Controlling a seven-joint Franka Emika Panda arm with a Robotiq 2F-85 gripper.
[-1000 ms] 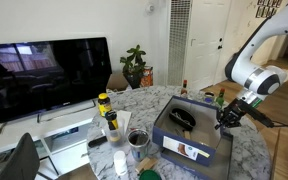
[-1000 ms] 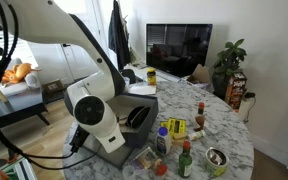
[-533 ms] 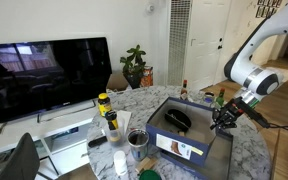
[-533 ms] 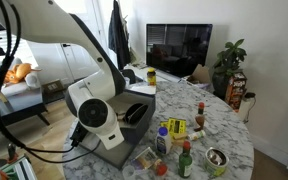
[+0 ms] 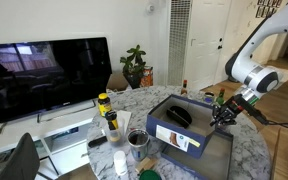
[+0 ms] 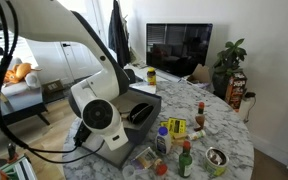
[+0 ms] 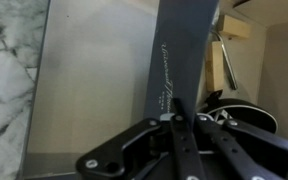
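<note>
Clearly the jaws are pressed together on a thin dark panel [image 7: 172,60] with faint script on it. In the wrist view the fingertips [image 7: 180,135] pinch its lower edge and no gap shows between them. That panel looks like a wall or flap of the dark storage box [image 5: 189,138], which is over the right part of the marble table [image 5: 149,98] with the robot arm [image 5: 252,75] reaching in from the far right. A black item [image 5: 181,117] lies inside the box. The wrist view shows it just right of the pinched panel [image 7: 242,112], but it is too dark to name.

As for progress, I judge the grip on the box as made, with the handling itself unfinished. The box is held partly raised off the table, open at the top, its contents inside, and its labelled side [image 5: 181,140] faces the camera. It may be tipped slightly toward the near side, though I cannot tell for sure. In an exterior view the arm's white wrist [image 6: 99,115] hides the contact and only the grey box [image 6: 142,100] shows behind it.

Left of the box stand a yellow-capped bottle and a black-and-yellow item in a clear cup, with a tin can [image 5: 137,139] nearer. A television [image 5: 46,75] and a potted plant [image 5: 135,66] stand far behind.
</note>
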